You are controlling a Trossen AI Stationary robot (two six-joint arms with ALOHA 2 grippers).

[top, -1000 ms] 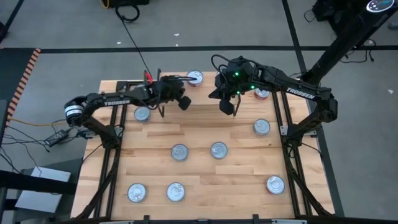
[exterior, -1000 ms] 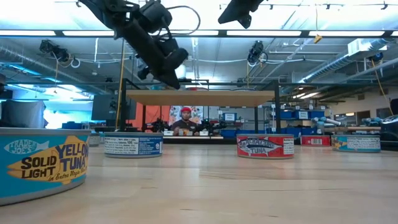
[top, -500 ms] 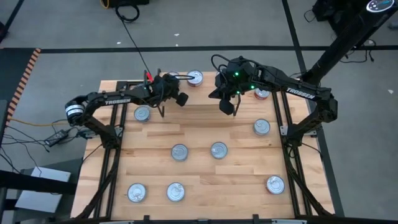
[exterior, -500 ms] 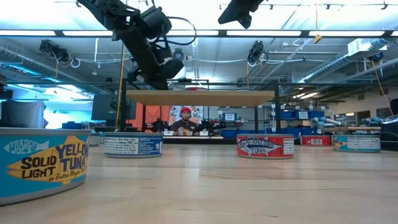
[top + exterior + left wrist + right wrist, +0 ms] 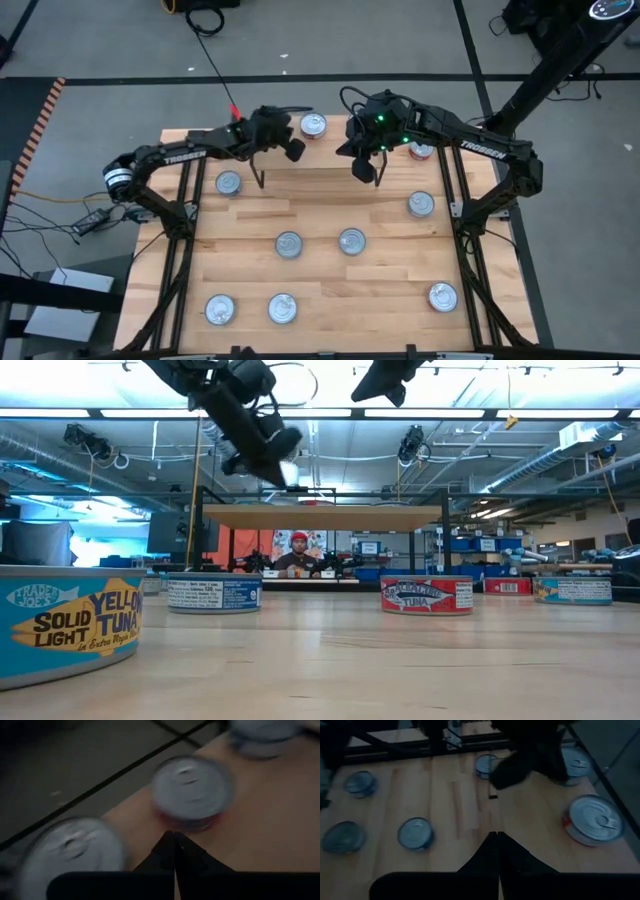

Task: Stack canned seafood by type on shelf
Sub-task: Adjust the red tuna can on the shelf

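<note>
Left end effector (image 5: pixel 293 148) closed, seemingly empty, above shelf (image 5: pixel 322 516).

High view: overhead, facing straight down, far enough to take in the whole table (image 5: pixel 320 255) and both arms.

Low view: at tabletop height, facing level across the table toward the shelf (image 5: pixel 322 517) and the room behind; one tin (image 5: pixel 68 622) sits very near the lens.

Left wrist view: close, looking out past its closed jaws onto a tin (image 5: pixel 192 792) just ahead of the tips.

Right wrist view: higher, past closed jaws, sharing much of the tabletop with the high view.
</note>
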